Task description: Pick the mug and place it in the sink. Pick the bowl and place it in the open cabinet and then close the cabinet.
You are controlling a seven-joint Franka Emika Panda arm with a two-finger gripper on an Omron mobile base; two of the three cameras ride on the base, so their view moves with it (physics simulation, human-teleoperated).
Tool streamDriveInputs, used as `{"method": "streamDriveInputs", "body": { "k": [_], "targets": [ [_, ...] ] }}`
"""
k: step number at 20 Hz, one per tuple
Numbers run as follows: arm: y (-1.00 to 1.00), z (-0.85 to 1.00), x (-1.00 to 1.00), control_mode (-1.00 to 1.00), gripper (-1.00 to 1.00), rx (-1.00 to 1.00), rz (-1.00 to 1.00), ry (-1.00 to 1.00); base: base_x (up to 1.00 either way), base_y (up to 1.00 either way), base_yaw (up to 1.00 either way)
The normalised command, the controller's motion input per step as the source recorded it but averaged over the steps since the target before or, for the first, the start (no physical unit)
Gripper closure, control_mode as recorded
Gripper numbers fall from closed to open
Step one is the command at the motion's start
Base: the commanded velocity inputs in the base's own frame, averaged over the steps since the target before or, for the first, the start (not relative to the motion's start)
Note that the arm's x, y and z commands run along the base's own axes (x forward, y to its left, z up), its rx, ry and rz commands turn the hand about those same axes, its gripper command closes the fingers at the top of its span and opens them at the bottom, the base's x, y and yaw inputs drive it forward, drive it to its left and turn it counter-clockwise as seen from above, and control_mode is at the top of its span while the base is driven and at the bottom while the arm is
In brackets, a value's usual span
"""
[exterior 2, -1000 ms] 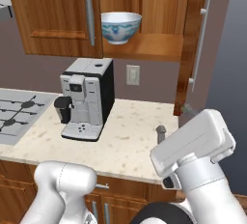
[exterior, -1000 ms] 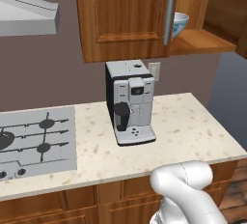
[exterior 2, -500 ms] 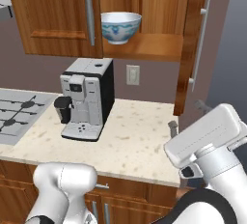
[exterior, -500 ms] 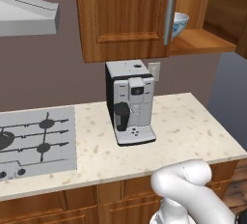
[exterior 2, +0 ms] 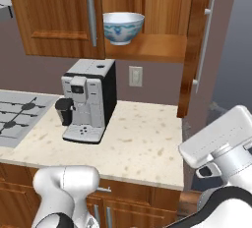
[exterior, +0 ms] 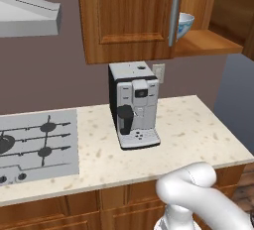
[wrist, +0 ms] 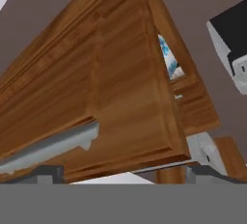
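Wooden cabinet (exterior 2: 147,25) hangs above the counter (exterior 2: 142,143), its right door (exterior 2: 197,45) swung open toward you; the bowl (exterior 2: 123,26) already sits on its shelf. Push the door's outer face steadily leftward. Your fingers are wide open.

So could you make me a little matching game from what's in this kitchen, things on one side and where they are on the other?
Things:
1. white porcelain bowl with blue patterning
2. silver and black coffee machine
3. grey gas hob
4. open brown wooden cabinet door

Places:
A. set into the counter's left end
B. swung out at the right
C. on the cabinet shelf
D. standing mid-counter

Pairs: 1-C, 2-D, 3-A, 4-B
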Motion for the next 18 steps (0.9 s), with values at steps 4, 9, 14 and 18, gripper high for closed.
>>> {"method": "streamDriveInputs", "body": {
  "k": [4, 9, 14, 18],
  "targets": [
    [-0.21, -0.41, 0.34, -1.0, -1.0, -0.02, 0.08, 0.0, 0.0, 0.0, 0.0],
    [-0.17, -0.2, 0.77, -1.0, -1.0, -0.04, 0.11, 0.0, 0.0, 0.0, 0.0],
    [-0.02, 0.0, 0.38, -1.0, -1.0, -0.09, 0.12, 0.0, 0.0, 0.0, 0.0],
    [0.19, 0.0, 0.11, -1.0, -1.0, -0.14, 0.15, 0.0, 0.0, 0.0, 0.0]
  ]
}}
